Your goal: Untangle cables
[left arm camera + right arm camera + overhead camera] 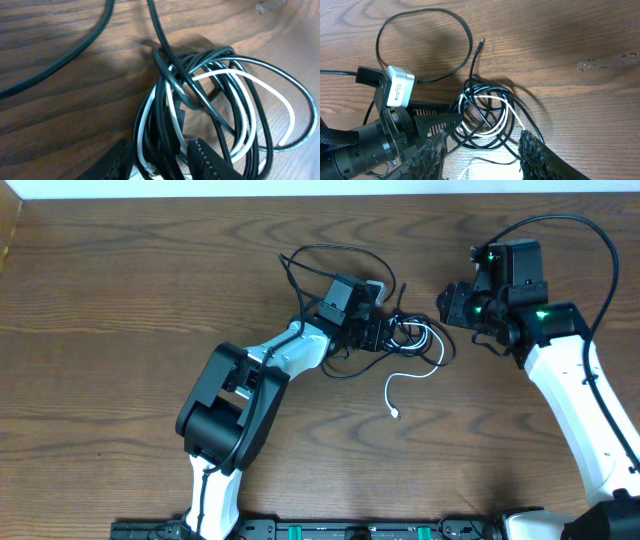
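The cables (415, 335) lie in a tangled coil in the middle of the table. The black cable (345, 247) loops away toward the back, and the white cable (400, 377) trails toward the front, ending in a small plug (397, 414). My left gripper (385, 332) is at the coil's left edge. In the left wrist view the left gripper (162, 162) is closing on a bunch of black and white strands (172, 125). My right gripper (447, 305) hovers just right of the coil. The right gripper (482, 152) is open, with the coil (490, 117) below and beyond its fingertips.
My left arm (230, 395) stretches diagonally from the front edge to the coil. Its wrist camera (400, 86) sits beside the tangle. The black cable's free plug (480, 42) points to the back. The table's back edge (300, 196) runs along the top.
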Robot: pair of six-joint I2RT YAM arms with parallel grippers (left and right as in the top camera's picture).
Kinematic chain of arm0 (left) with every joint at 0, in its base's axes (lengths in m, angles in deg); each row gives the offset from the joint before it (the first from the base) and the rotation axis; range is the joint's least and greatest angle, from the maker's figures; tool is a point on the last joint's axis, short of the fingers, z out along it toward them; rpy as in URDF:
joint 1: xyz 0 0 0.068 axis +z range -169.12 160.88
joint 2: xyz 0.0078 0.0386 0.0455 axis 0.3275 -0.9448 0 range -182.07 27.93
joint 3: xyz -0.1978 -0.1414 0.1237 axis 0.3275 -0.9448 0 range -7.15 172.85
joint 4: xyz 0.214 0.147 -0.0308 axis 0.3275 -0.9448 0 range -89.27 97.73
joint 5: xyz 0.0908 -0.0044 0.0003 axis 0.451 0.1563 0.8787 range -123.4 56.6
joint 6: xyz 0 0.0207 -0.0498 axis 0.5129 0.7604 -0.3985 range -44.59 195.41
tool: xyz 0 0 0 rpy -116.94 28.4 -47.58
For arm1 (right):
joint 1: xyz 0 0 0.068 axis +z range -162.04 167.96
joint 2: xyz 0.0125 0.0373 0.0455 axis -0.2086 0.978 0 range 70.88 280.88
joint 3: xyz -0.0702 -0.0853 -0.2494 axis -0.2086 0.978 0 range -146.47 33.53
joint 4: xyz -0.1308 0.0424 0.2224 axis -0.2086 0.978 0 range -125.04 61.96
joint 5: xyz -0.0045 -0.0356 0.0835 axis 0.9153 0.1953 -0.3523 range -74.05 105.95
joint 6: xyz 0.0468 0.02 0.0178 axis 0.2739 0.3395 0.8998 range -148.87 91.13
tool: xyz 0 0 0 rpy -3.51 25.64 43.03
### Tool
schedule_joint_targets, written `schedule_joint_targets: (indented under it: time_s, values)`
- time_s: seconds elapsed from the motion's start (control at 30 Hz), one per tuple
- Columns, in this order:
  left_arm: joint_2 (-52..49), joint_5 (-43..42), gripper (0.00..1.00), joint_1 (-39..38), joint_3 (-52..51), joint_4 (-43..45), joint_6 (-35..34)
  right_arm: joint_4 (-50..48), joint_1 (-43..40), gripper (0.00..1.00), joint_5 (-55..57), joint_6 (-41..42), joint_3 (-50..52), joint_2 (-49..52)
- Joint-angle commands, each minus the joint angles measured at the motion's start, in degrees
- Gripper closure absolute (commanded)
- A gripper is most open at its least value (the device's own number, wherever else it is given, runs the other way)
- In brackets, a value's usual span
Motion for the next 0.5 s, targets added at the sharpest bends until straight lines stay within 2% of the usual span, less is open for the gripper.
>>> schedule_joint_targets:
  time_s: [0.0,0.2,0.23,0.3,0.47]
  values:
    - [-0.13,5.79,0.66,-0.7,0.52,-0.42,-2.36,0.2,0.0,0.55,-0.42,-1.05,-0.66,-0.44]
    - [-0.15,16.55,0.81,-3.82,0.39,-1.99,-2.51,0.39,0.83,0.53,-0.39,-1.2,-0.66,-0.44]
    - [-0.15,19.34,0.88,-4.5,0.39,-2.64,-2.51,0.33,1.11,0.53,-0.39,-1.2,-0.66,-0.44]
    - [-0.15,23.98,0.92,-5.46,0.39,-4.04,-2.51,0.15,1.68,0.53,-0.42,-1.2,-0.66,-0.44]
    - [0.98,27.54,0.93,-5.66,0.42,-5.62,-5.4,-0.26,3.41,0.53,-0.39,-1.18,-0.66,0.22]
